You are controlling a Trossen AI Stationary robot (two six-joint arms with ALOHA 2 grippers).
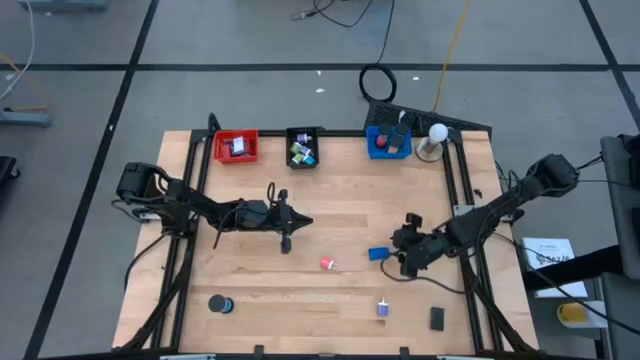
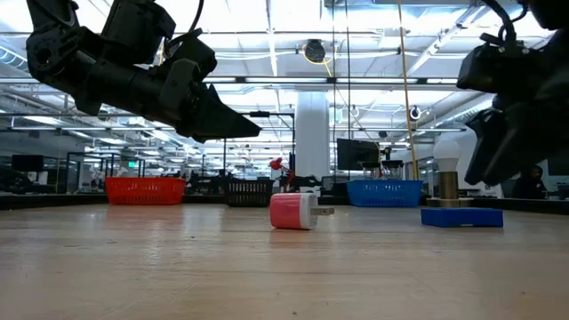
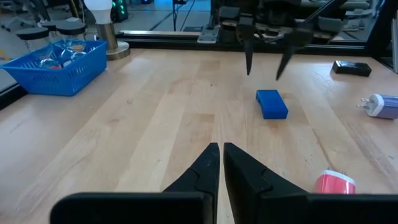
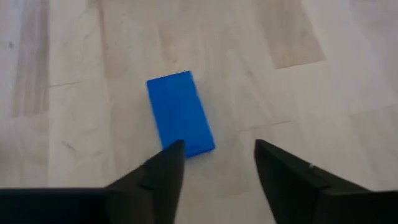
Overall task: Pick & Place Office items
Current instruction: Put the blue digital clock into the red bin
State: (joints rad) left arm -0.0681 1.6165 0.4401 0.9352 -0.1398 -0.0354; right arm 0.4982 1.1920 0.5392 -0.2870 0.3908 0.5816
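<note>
The pale wooden counter [image 1: 330, 230] carried two dark arms, three mesh trays, one lamp and five loose office items.

The left arm reached in from nine o'clock; the left gripper [image 1: 300, 222] hung above bare wood just left of centre, its fingers [image 3: 208, 163] pressed together and holding nothing. The right arm came in from three o'clock; the right gripper [image 1: 397, 252] hovered low over the flat blue rectangular block [image 1: 378, 254], its fingers [image 4: 165, 171] spread apart, one tip overlapping the block's near end in the right wrist view. Whether it touched the block could not be told.

Along the twelve o'clock edge stood the three trays. The red mesh tray [image 1: 236, 147] at eleven o'clock held one pale item. The black mesh tray [image 1: 303, 147] at twelve o'clock held a cluster of green and pale pieces, too small to count. The blue mesh tray [image 1: 388, 143] at one o'clock held one red piece and other clutter that could not be made out. Just beside it stood the white ball-shaped lamp [image 1: 435, 134] on its round base.

Of the other loose items, the red and white plug-like block [image 1: 328, 263] lay near centre, the round black disc [image 1: 219, 304] at seven o'clock, the small purple and white plug [image 1: 383, 308] at five o'clock, and the black rectangular block [image 1: 437, 318] beside it, further toward four o'clock.
</note>
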